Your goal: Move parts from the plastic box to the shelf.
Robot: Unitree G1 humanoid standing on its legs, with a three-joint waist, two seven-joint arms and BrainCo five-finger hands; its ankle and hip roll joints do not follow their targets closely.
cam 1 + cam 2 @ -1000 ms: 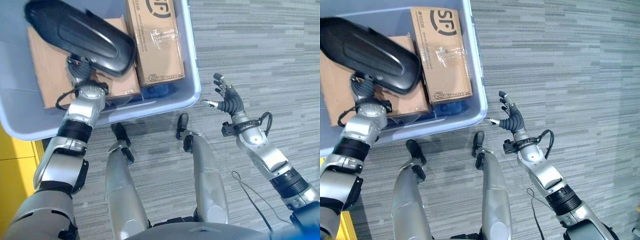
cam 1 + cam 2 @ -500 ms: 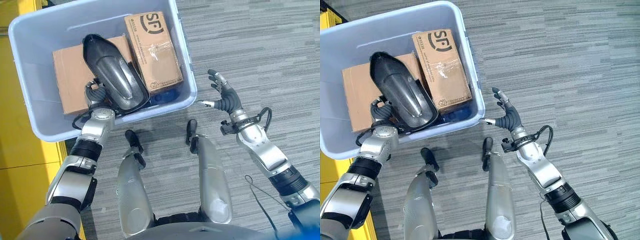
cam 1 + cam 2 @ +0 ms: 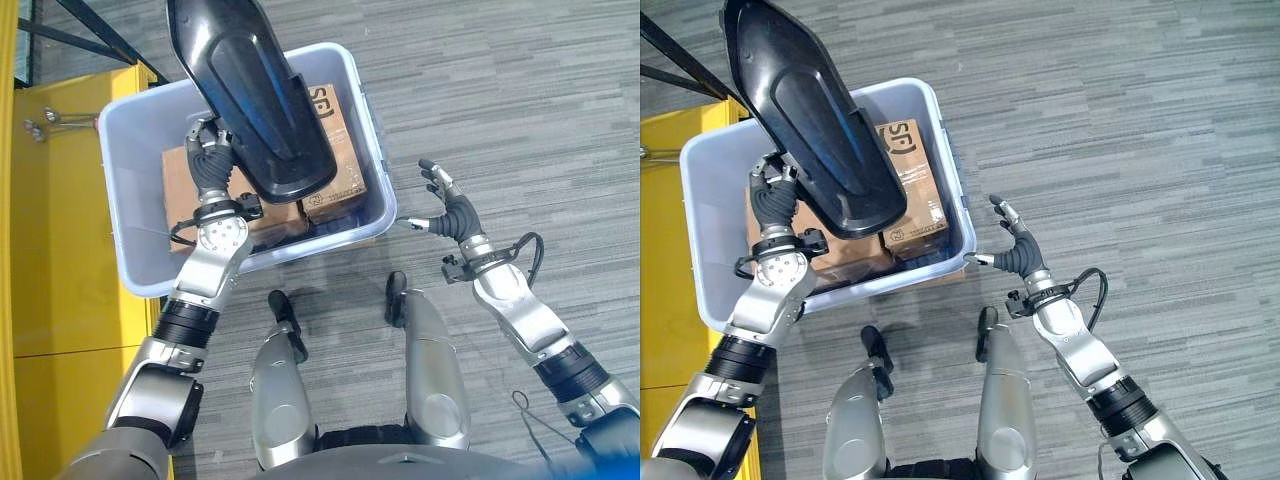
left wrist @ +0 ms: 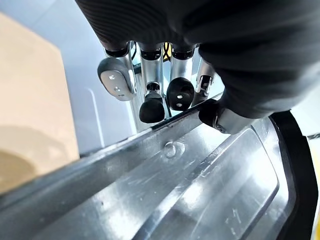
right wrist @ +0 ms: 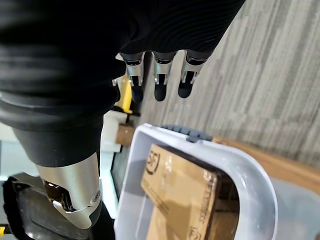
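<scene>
My left hand (image 3: pixel 212 168) holds a long black moulded part (image 3: pixel 250 95) up above the pale blue plastic box (image 3: pixel 125 210); its fingers (image 4: pixel 150 102) are curled over the part's edge (image 4: pixel 165 175). Inside the box lie brown cardboard boxes (image 3: pixel 912 195) (image 3: pixel 185 180). My right hand (image 3: pixel 452 208) hovers open, fingers spread, just beside the box's right near corner, touching nothing. Its fingers (image 5: pixel 159 80) point out past the box rim (image 5: pixel 235 165).
The box stands on grey striped carpet (image 3: pixel 520 90). A yellow cabinet (image 3: pixel 60 250) runs along the left side of the box. Dark metal bars (image 3: pixel 85 40) cross the far left corner.
My left hand has lifted the black part out of the box and raised it high. The camera has pulled back, so the box looks smaller. The right hand stays open beside the box.
</scene>
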